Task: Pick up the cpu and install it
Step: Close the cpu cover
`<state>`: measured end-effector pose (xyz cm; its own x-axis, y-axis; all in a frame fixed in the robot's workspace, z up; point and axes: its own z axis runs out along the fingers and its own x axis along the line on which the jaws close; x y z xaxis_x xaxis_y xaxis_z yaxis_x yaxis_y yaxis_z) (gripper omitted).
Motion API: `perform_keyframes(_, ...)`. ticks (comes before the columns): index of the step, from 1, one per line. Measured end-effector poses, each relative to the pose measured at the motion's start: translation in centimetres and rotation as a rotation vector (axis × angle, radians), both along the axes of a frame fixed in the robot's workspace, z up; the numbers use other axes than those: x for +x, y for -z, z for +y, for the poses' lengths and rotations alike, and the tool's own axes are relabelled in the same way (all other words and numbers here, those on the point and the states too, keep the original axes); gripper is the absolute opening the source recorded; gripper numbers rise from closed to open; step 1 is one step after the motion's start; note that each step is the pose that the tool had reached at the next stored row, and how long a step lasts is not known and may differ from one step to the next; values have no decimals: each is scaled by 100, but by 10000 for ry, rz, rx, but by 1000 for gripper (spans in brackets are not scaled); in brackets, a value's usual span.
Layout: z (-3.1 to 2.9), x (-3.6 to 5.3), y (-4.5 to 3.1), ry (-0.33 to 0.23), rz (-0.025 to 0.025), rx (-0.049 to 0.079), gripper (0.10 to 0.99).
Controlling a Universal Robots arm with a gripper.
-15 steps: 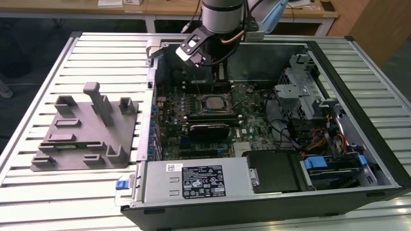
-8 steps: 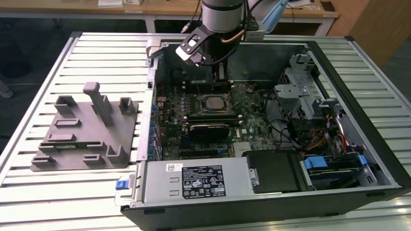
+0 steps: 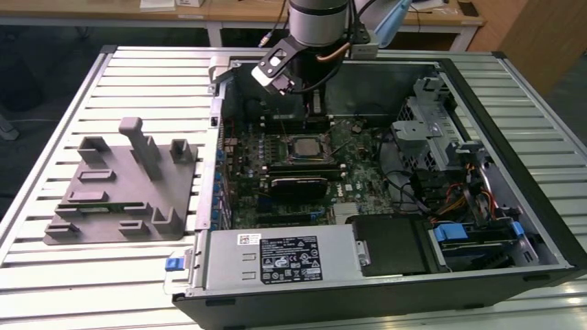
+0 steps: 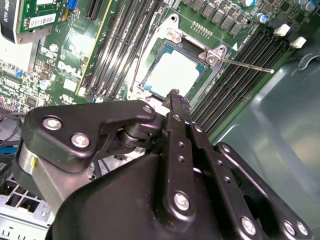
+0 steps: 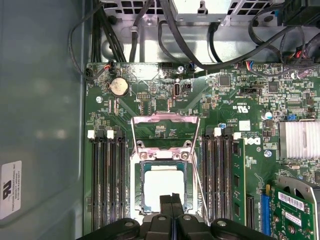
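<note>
Reaching down from the top edge of the exterior view, the arm stands nearly upright over the open computer case, its wrist turned so the gripper hangs inside the case above the motherboard. In both wrist views the gripper's two black fingers are pressed together along a thin seam, with nothing between them; the joined tip points at the near edge of the socket.

The cpu lies flat inside that socket, its pale silver top facing up and square to the frame, just beyond the fingertips. Whether the tip touches it cannot be told. The load plate is swung open, away from the chip, and a thin metal lever sticks out sideways over the neighbouring memory slots.

Rows of such slots flank the socket closely on two sides. The case's grey wall rises near one bank of slots, and cables cross the board past the load plate. Over the socket itself the space is open up to the gripper.

Outside the case, on the slatted table, a grey fixture sits at the exterior view's left, well apart from the arm, and a silver power supply box fills the case's near corner.
</note>
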<state>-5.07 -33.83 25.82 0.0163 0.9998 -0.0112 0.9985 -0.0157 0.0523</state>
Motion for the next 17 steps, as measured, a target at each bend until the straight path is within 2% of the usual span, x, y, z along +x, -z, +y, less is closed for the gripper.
perform_keyframes(17, 0, 185, 1, -1, -1, 1, 106)
